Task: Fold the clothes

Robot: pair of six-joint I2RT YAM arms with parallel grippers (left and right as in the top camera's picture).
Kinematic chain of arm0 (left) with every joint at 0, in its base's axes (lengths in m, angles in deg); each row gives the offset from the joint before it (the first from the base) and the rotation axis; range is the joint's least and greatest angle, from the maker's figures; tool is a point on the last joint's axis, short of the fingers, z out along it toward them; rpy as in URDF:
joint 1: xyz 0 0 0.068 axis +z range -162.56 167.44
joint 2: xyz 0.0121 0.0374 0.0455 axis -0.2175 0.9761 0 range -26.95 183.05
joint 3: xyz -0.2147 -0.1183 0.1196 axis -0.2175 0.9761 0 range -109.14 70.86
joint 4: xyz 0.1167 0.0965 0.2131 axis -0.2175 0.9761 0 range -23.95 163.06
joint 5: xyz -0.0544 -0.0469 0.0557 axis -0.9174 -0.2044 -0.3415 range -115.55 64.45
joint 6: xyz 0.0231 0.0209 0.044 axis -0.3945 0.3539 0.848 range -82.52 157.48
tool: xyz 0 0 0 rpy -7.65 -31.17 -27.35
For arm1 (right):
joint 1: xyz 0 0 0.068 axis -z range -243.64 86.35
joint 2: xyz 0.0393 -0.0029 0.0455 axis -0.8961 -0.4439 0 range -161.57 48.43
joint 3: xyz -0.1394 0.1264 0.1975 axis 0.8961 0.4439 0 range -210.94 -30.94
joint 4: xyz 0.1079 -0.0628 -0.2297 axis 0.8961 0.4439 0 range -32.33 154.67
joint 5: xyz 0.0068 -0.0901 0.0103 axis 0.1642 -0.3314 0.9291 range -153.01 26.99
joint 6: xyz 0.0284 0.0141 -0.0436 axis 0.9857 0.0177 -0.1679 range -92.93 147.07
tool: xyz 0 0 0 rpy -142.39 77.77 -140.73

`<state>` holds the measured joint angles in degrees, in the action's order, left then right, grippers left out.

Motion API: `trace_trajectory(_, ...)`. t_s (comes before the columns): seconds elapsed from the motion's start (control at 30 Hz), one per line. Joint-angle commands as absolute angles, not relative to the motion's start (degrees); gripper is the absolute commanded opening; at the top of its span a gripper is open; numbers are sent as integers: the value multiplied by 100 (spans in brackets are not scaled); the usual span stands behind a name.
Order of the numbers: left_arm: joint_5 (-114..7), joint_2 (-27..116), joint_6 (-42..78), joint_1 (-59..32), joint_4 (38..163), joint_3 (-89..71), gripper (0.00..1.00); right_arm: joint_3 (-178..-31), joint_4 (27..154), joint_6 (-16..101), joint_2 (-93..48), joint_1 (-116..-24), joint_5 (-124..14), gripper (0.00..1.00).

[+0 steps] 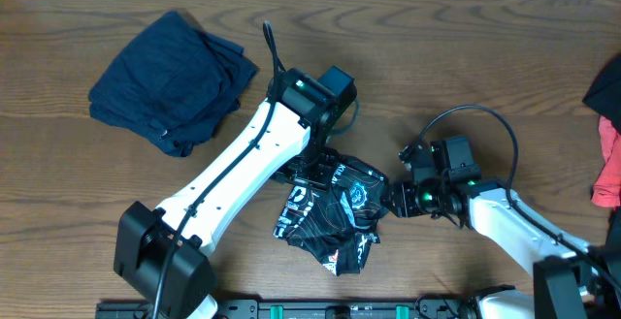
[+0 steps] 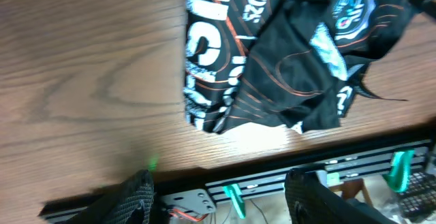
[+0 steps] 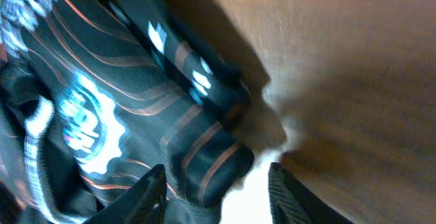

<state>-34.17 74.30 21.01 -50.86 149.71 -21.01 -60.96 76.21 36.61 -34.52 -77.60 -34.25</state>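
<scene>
Overhead cam is showing the table (image 1: 466,57) w/ the jersey (image 1: 335,212) lying crumpled in a heap, just ahead of the left jaws and reaching in btwn the right ones. Over it the left gripper (image 2: 221,186) is hanging w/ jaws spread wide and nothing btwn them, so nothing is anchoring that side. At the other side the right gripper (image 3: 218,183) is straddling a rolled fold (image 3: 208,159), jaws part-spread w/ a gap showing on one side. I'm judging it's not pinching yet.

Risks, imo: that fold is looking several layers thick, so closing here is prob. catching more than one layer and dragging the whole heap instead of opening it out. The table edge is sitting close to the jersey, so a pull that way is risking a slide-off. Both grippers are also crowding the same heap, so a clash is possible.
</scene>
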Motion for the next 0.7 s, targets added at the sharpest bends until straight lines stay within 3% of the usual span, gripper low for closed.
trace_trajectory(0.0, -3651, 7295, 2022, -5071, 14952, -2210, 64, -6035, 7497, 3597, -3612, -7797, -3183, 24)
trace_trajectory(0.07, -3653, 7223, 2027, -5047, 14971, -2213, 64, -6050, 7355, 3600, -3601, -7786, -3143, 9)
trace_trajectory(0.13, -3649, 7096, 2027, -5023, 15035, -2213, 64, -6142, 7322, 3602, -3546, -7712, -3148, 1)
trace_trajectory(0.33, -3646, 6648, 2027, -4988, 15190, -2191, 72, -6618, 7328, 3600, -3122, -7321, -3305, 1)
trace_trajectory(0.67, -4215, 6587, 1917, -5145, 14490, -1198, 73, -6826, 7449, 3650, -2915, -7104, -3939, 1)
